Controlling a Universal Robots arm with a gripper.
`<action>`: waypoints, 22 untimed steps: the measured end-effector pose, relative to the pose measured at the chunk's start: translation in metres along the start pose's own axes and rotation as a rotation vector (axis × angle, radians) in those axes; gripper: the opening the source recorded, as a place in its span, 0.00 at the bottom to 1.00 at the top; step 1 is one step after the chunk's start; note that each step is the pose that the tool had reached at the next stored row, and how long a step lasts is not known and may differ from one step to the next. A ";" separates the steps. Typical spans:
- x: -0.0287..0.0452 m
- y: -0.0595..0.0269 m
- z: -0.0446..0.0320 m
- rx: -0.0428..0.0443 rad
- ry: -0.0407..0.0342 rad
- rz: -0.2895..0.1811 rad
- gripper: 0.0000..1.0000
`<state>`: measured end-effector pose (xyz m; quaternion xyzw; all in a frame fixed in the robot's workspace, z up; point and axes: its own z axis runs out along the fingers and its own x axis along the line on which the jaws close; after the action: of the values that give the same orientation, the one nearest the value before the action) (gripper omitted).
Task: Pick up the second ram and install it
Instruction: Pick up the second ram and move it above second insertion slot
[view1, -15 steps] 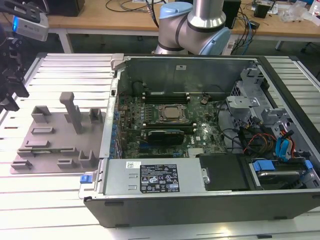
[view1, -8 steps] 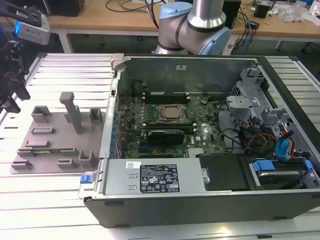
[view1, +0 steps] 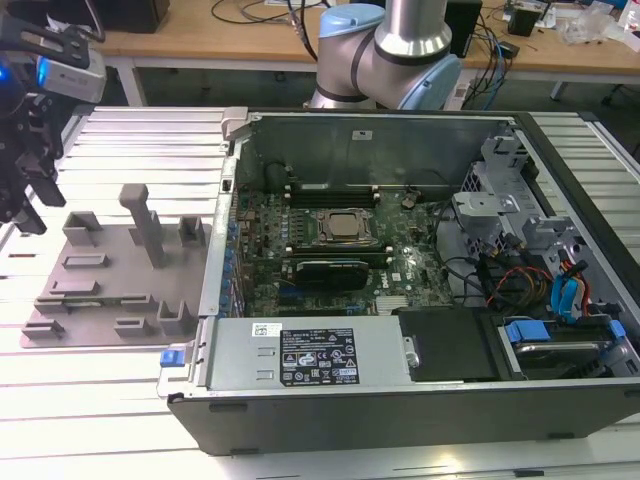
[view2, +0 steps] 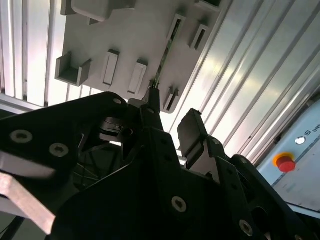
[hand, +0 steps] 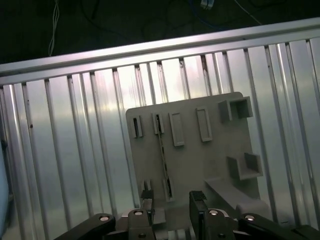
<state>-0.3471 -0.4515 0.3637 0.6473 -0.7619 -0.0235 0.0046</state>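
The table (view1: 100, 420) is shiny silver metal with long grooves. Bright light bounces off it. Behind it stands a long wooden bench (view1: 200, 42) with wires (view1: 492, 62) on it. Past the table's edge the floor (hand: 125, 20) is dark.

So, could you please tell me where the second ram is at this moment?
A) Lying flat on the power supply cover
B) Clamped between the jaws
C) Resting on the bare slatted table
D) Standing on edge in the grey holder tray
D: in the first wrist view the second ram stands on edge in the grey holder tray, and the gripper is close to it with its jaws apart and empty.
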 end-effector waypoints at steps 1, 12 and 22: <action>0.0001 -0.0001 0.0029 -0.0001 0.0003 0.000 0.40; 0.0003 -0.0005 0.0119 -0.0010 0.0049 -0.053 0.40; 0.0006 -0.0010 0.0235 -0.0009 0.0048 -0.053 0.40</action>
<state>-0.3471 -0.4515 0.3402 0.6672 -0.7445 -0.0224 0.0061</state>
